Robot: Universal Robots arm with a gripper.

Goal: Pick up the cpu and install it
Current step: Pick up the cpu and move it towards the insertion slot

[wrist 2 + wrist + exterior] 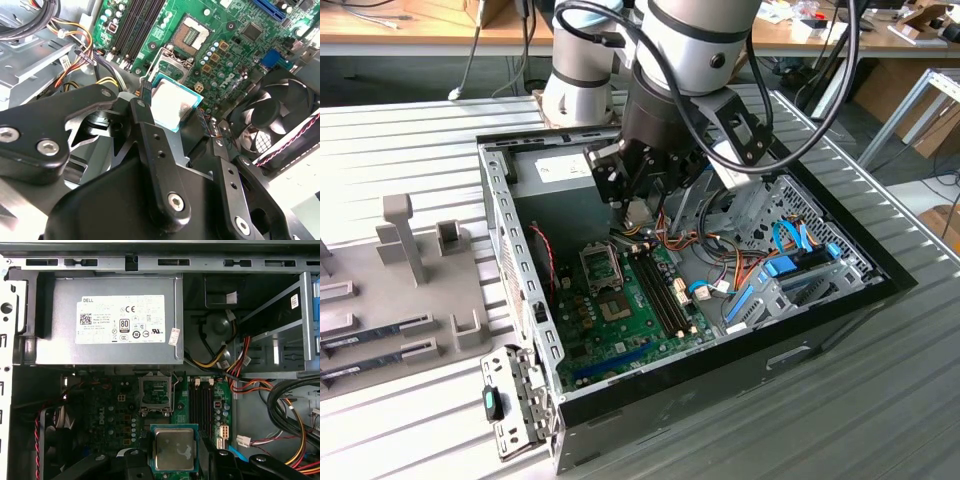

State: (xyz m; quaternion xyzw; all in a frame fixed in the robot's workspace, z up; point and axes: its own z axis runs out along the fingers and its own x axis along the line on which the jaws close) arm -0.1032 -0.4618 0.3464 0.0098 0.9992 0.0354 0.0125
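Now clamps the cpu [174, 449] by two opposite edges in the gripper [174, 442], jaws shut on it.
Hangs above the motherboard [115, 410], just short of the empty socket [156, 392] straight ahead of the jaws, seemingly square to it.

On the power supply [60, 351], a large white label [120, 319]: a brand word at one corner, a barcode beneath it, fine lines of print, then a row of round and boxed approval marks, one with a two-digit number. Just beside that label, a small white sticker [174, 336], print too fine to tell. On the slanted drive bracket [280, 327], a small white tag [295, 301] with tiny characters. On the motherboard [120, 427], a white logo [100, 415] and tiny component lettering. On the cpu [173, 449] lid, nothing legible. In the exterior view, the same label [558, 168], unreadable.
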